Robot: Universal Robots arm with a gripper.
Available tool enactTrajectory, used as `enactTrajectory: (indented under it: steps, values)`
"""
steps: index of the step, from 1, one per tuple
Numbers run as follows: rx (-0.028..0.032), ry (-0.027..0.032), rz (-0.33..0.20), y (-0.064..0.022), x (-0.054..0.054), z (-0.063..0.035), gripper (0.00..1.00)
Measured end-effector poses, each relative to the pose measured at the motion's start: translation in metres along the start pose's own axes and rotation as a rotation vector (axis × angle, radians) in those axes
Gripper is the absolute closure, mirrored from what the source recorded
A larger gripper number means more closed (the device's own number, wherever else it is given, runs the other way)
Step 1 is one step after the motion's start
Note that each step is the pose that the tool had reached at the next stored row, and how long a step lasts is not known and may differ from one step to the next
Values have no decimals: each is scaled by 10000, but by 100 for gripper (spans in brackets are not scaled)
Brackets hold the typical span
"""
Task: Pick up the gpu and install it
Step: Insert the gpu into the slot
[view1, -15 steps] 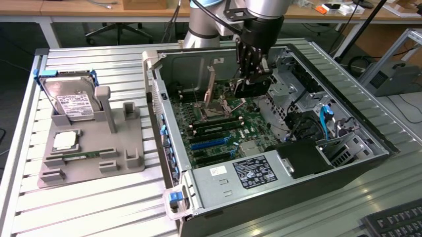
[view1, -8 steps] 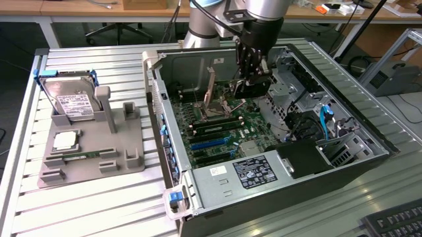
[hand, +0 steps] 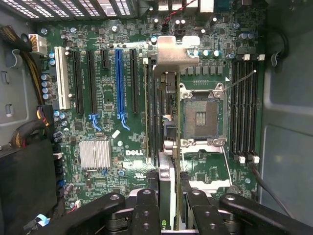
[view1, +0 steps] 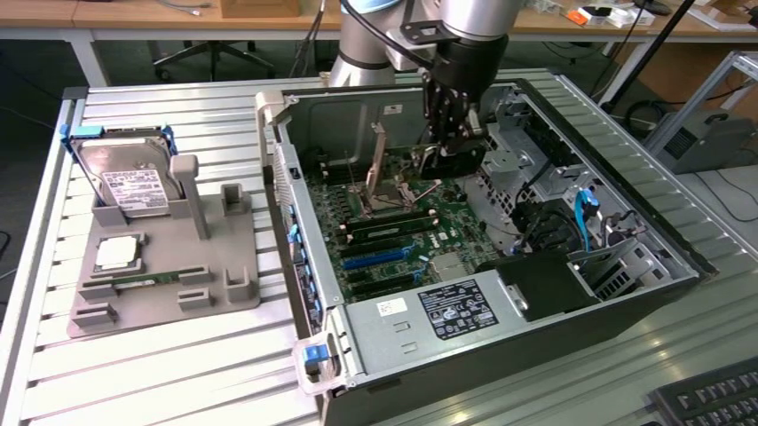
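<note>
Held edge-on by gripper, gpu shows thin w/ silver bracket.

Robotics lab: open PC case on slatted metal bench, wooden desks at 12 o'clock.

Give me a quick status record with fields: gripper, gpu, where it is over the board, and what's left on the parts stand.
gripper: gripper lowered inside the open computer case, jaws closed on the gpu
gpu: gpu held on edge, silver bracket up, above the motherboard, not seated in a slot
position: between the blue slot and the empty CPU socket
parts stand: grey stand on the exterior view's left holds a hard drive, a CPU, and a memory stick
</note>
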State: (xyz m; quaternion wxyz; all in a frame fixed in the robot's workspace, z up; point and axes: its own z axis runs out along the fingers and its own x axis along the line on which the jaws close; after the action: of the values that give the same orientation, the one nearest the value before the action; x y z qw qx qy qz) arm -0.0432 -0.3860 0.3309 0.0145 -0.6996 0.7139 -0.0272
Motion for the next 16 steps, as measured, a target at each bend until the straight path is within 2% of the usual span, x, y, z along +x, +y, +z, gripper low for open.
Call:
enactTrajectory:
  steps: [16]
  values:
    - [1, 0, 0, 11, 17, 69, 73]
